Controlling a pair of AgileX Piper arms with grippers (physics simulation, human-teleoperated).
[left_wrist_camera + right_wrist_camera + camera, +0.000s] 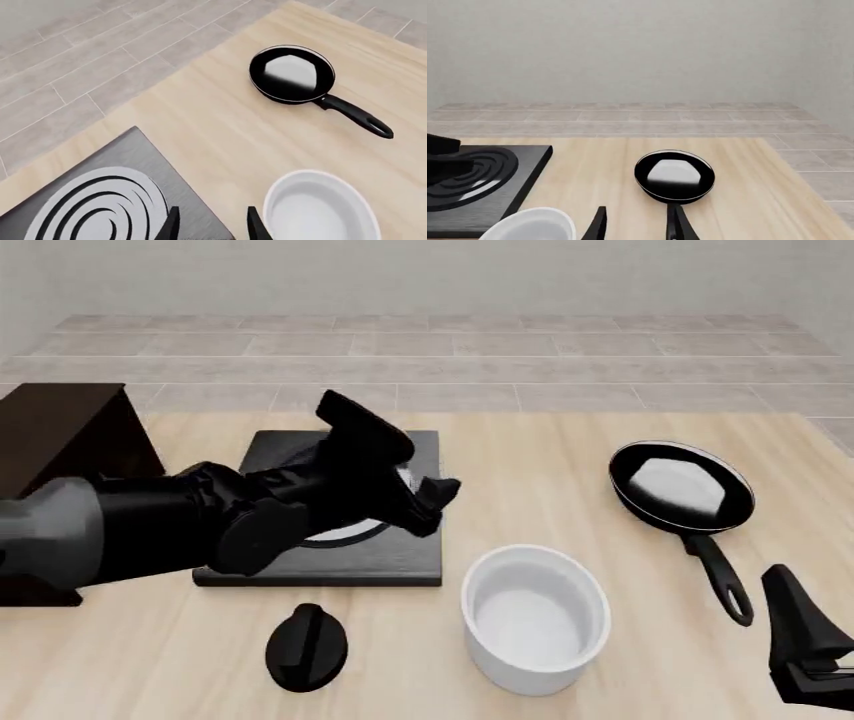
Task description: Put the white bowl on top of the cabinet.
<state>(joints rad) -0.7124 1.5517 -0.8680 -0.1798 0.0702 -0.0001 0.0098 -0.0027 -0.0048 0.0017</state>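
One cabinet (60,440), dark brown and boxy, is seen at the far left of the front view, at about nine o'clock from the table's middle; its flat top carries nothing. One left arm (200,520) is stretched from the left edge across one flat black stove plate (334,565), whose silver rings are partly hidden beneath it. In the front view the left gripper (427,502) is held above the plate's right part. In the left wrist view its two fingertips (172,226) are seen with a clear gap between them and nothing inside, so it is spread open and holds nothing; the plate's right edge lies under them. One small black knob-like piece (307,647) is found on the table at about six o'clock from the plate, apart from it.

One white bowl (535,617) is stood upright on the table (561,465), just beside the plate's near right corner, at about five o'clock from the left gripper. It is touched by neither gripper.

One black frying pan (681,490) with a white patch inside is laid at about one o'clock from the bowl, well apart, its handle pointed toward the near edge.

One right gripper (807,645) is seen at the lower right corner, near the handle's end. In the right wrist view its two fingertips (599,224) are parted around empty air, so it is released.
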